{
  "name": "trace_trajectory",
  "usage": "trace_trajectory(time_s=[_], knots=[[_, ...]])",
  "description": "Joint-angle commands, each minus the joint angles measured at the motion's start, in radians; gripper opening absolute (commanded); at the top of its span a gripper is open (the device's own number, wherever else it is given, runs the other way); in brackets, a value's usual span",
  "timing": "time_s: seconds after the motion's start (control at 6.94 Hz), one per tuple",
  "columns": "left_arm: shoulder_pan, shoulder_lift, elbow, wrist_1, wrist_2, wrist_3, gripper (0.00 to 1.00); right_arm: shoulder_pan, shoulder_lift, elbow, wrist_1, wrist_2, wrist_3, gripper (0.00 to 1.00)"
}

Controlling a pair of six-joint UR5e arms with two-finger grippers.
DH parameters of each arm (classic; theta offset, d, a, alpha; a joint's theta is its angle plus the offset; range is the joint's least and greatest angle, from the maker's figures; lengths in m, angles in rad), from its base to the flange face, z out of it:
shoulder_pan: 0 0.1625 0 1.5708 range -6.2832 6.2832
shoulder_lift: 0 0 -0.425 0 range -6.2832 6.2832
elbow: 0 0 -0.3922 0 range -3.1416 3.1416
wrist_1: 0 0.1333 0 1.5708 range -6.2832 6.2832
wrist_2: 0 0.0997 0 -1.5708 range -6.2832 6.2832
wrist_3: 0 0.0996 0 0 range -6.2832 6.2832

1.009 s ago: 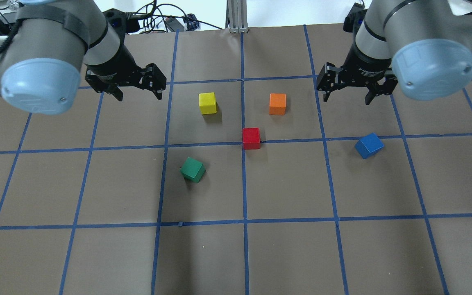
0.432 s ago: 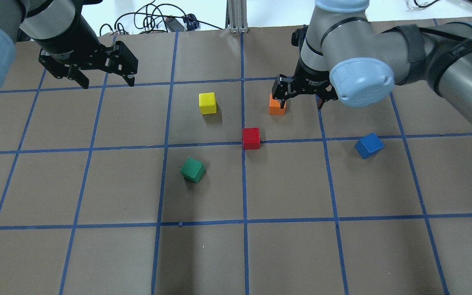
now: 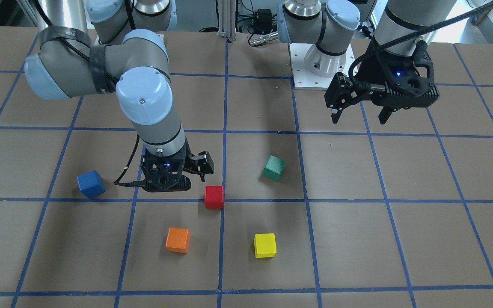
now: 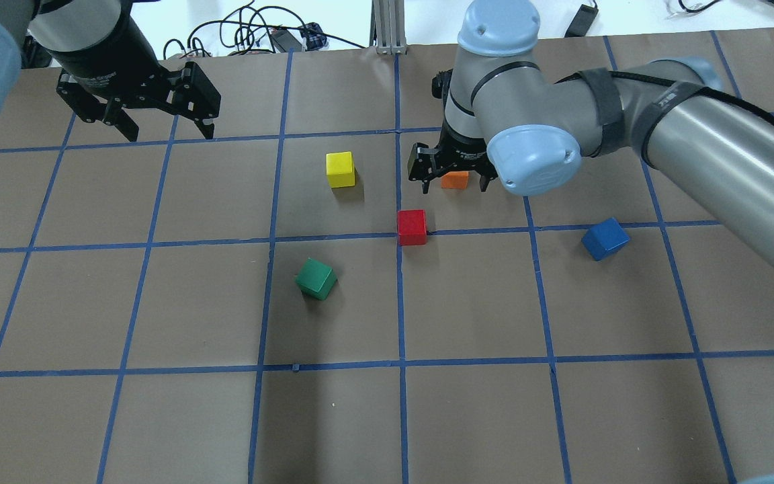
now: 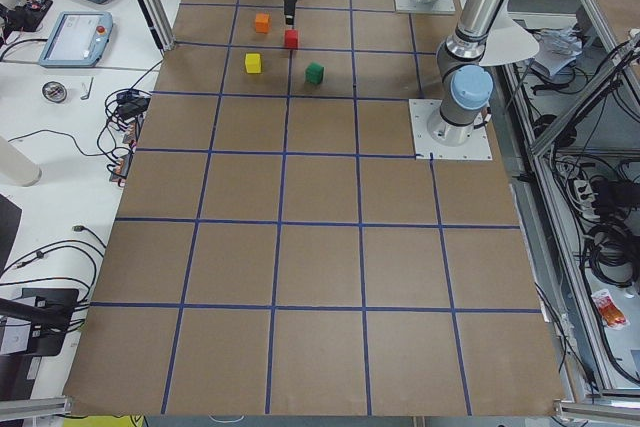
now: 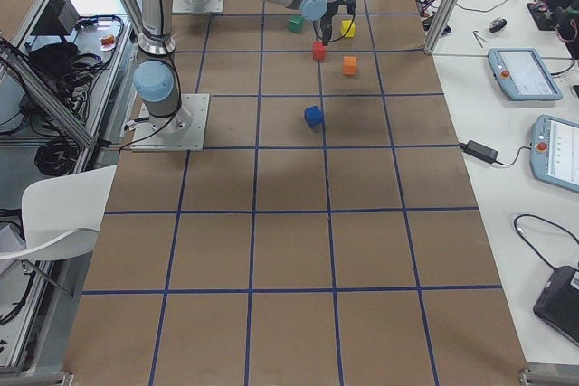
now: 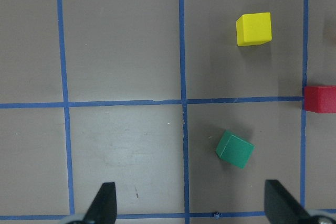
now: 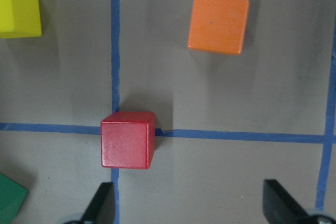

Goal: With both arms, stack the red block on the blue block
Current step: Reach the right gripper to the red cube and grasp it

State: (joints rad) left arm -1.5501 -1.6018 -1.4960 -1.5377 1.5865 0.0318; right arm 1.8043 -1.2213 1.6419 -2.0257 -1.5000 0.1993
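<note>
The red block (image 4: 412, 226) sits on a blue tape crossing at the table's middle; it also shows in the front view (image 3: 214, 196) and the right wrist view (image 8: 127, 139). The blue block (image 4: 605, 238) lies turned at the right, apart from it (image 3: 90, 184). My right gripper (image 4: 454, 187) (image 3: 178, 176) (image 8: 190, 208) is open and empty; it hovers above the table, just right of the red block. My left gripper (image 4: 170, 132) is open and empty, high at the far left (image 3: 359, 119) (image 7: 191, 208).
An orange cube (image 3: 177, 239) lies partly hidden by the right gripper in the overhead view. A yellow cube (image 4: 340, 169) sits left of it. A green cube (image 4: 316, 278) lies turned, near left of the red block. Blue tape lines grid the brown table (image 4: 158, 417).
My right arm has swung left from the table's right side to near the red block. My left gripper has moved left and back. The blocks have not moved.
</note>
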Motion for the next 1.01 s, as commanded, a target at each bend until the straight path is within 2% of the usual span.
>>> trace_trajectory(time_s=[0.0,0.29,0.86], knots=[[-0.002,-0.001,0.003,-0.002,-0.002,0.0,1.0,0.032,0.083,-0.043,-0.027,0.001,0.044,1.0],[0.002,0.0,0.003,-0.002,-0.003,0.002,1.0,0.079,0.158,-0.099,-0.03,0.0,0.072,1.0],[-0.001,0.002,0.003,-0.002,-0.003,0.002,1.0,0.087,0.19,-0.088,-0.021,0.0,0.094,1.0]])
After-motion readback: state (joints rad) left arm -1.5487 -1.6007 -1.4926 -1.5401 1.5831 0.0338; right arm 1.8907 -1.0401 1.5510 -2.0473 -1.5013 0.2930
